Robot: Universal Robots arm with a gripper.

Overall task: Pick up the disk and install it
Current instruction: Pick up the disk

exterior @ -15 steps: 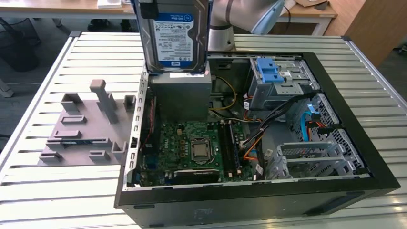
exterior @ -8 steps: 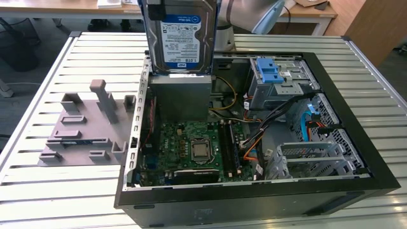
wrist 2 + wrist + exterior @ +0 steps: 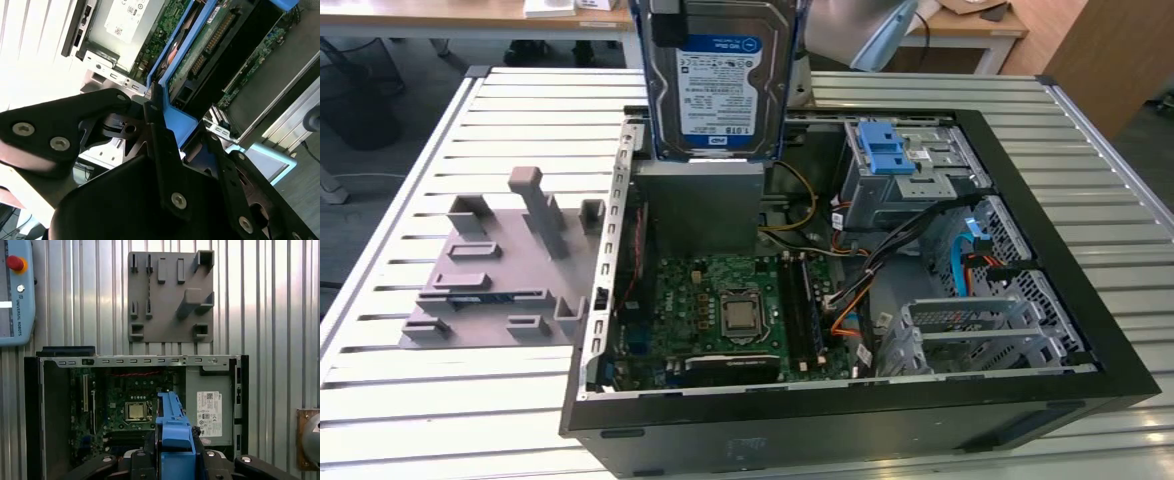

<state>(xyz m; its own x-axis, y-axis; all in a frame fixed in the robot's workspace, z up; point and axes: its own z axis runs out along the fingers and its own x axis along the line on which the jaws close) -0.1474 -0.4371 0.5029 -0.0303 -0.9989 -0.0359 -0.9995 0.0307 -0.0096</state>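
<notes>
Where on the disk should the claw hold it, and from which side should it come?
Probably at the blue frame on one short end, coming from above, as the claw grips it. The disk hangs upright over the computer case, so its thin end faces up and both flat sides are left free.

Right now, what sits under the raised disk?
The disk hangs over the open computer case; beneath it are the grey power box and green circuit board. Whatever lies under that box is covered.

The computer case (image 3: 1067, 400) lies open on the table (image 3: 400, 400), reaching toward its near edge. A fixture plate (image 3: 480, 270) lies beside the case, toward the table's edge on the exterior view's left. The disk (image 3: 720, 85) hangs upright over the case's far end.
</notes>
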